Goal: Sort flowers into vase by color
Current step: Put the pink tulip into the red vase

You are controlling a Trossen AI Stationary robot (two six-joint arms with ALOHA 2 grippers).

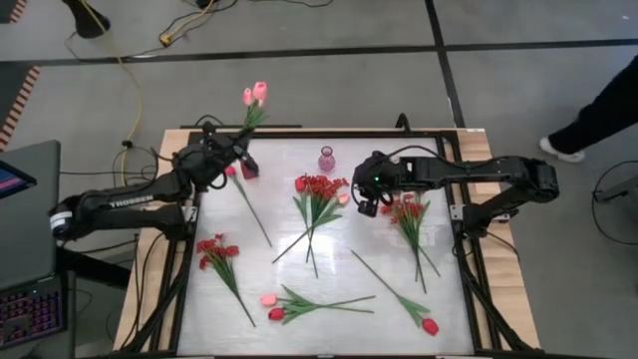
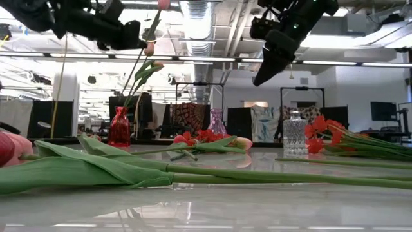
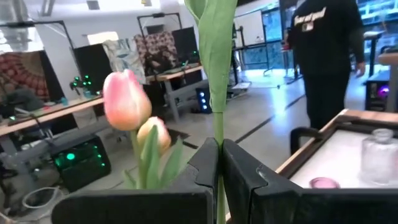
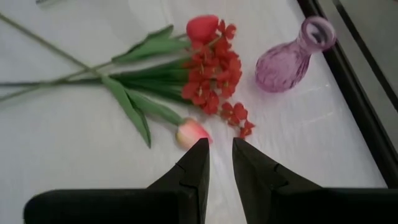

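Note:
My left gripper (image 1: 237, 152) is raised over the red vase (image 1: 249, 172) at the table's far left and is shut on a pink tulip's green stem (image 3: 217, 124). Pink blossoms (image 1: 255, 95) stand high above the vase (image 2: 119, 127). My right gripper (image 1: 366, 207) is open and hovers, touching nothing, above a pink tulip (image 4: 191, 132) that lies on the table beside a bunch of small red blossoms (image 4: 214, 74). More flowers lie flat: a red spray (image 1: 217, 249), another (image 1: 407, 211), and tulips (image 1: 274, 304) at the near edge. My left gripper pinches the tulip's stem (image 3: 218, 152) between its two fingers, which come at it level and lie across it. The stem stands upright, lifted clear of the table, with a long leaf (image 3: 214, 37) above the fingers. Its lower end runs down toward the red vase; I cannot tell whether it is inside.
A purple vase (image 1: 326, 158) stands at the far middle and a clear glass vase (image 2: 295, 134) near my right gripper. A red tulip (image 1: 429, 325) lies near the right corner. A black frame (image 1: 469, 249) edges the table. A person (image 3: 323, 56) stands beyond the far right corner.

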